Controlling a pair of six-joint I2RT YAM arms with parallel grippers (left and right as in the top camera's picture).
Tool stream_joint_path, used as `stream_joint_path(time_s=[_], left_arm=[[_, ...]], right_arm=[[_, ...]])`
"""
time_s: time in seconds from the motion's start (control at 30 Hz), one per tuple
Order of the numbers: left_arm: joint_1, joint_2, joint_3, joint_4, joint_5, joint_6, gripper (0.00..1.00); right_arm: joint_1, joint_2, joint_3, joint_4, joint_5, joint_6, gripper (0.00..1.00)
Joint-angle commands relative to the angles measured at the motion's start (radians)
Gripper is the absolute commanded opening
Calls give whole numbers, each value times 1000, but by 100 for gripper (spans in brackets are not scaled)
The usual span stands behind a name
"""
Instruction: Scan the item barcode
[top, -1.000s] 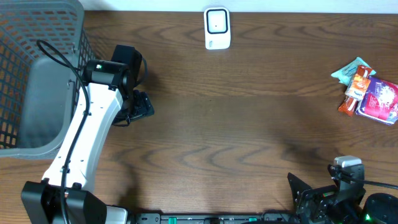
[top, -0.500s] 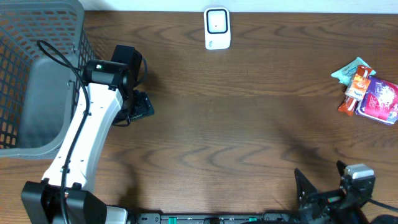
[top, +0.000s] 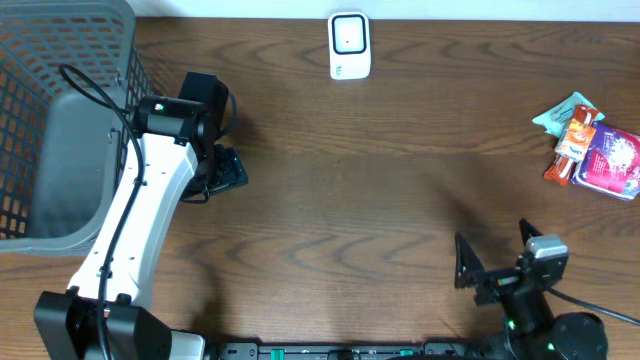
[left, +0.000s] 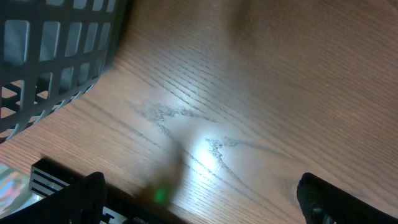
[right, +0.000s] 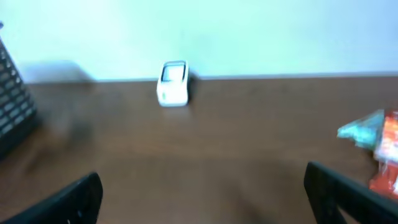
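The white barcode scanner stands at the table's far edge, and the right wrist view shows the scanner against the wall. A pile of snack packets, teal, orange and purple, lies at the far right; the teal and orange packets also show in the right wrist view. My right gripper is open and empty near the front edge, well short of the packets. My left gripper hangs open over bare wood beside the basket, its jaws wide apart in the left wrist view with nothing between them.
A grey mesh basket fills the left end of the table, and its wall is close to my left gripper. Brown wood spans the stretch between scanner, packets and grippers.
The right arm has shifted forward and swung round at the front edge, its open fingers now pointing up the table. The left arm has not moved.
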Motion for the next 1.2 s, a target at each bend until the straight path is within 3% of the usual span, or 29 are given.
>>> stream_joint_path(time_s=[0.0, 0.43, 0.67, 1.17], left_arm=[[5, -3, -3, -3, -3, -12, 98], [5, -3, -3, -3, -3, -12, 98], [5, -3, -3, -3, -3, -12, 98], [5, -3, -3, -3, -3, -12, 98]], right_arm=[[1, -21, -76, 84, 35, -37, 99], [-46, -22, -365, 543, 58, -32, 99], [-74, -22, -483, 710, 58, -5, 99], [-92, -23, -481, 556, 58, 10, 99]])
